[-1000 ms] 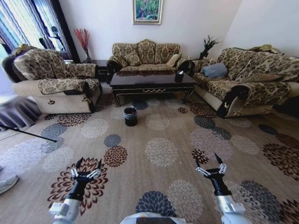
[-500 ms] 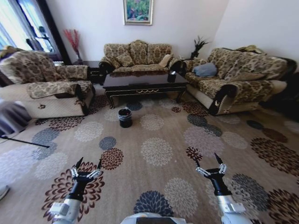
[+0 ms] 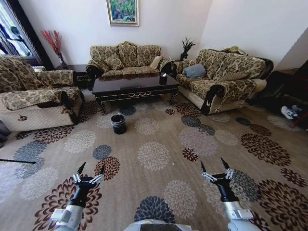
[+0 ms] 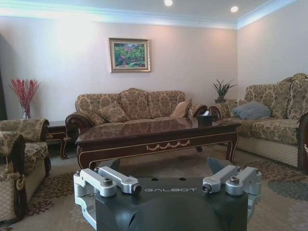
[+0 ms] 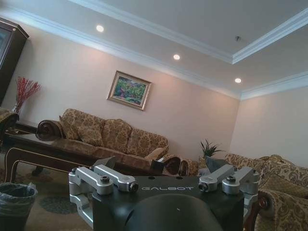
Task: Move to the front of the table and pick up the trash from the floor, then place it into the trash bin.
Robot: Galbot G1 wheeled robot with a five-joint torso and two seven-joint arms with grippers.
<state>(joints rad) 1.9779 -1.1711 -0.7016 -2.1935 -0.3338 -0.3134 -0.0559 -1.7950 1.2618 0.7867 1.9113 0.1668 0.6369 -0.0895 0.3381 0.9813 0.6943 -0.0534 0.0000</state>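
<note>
Camera has swung right since earlier frame; room now sits further left, grippers unchanged. Left gripper (image 3: 89, 172) at 7 o'clock & right gripper (image 3: 214, 168) at 5, both spread, empty, over beige flower-medallion carpet (image 3: 159, 130). Small black bag-lined bin (image 3: 118, 123) at 11, just before long dark glossy coffee table (image 3: 134, 84)

- The room was bright and evenly lit, with daylight entering through the window (image 3: 10, 36) left of the table (image 3: 134, 86).
- Recessed ceiling lights (image 5: 177, 57) glowed above.
- The tabletop showed glare.
- The head view bowed at its edges.
</note>
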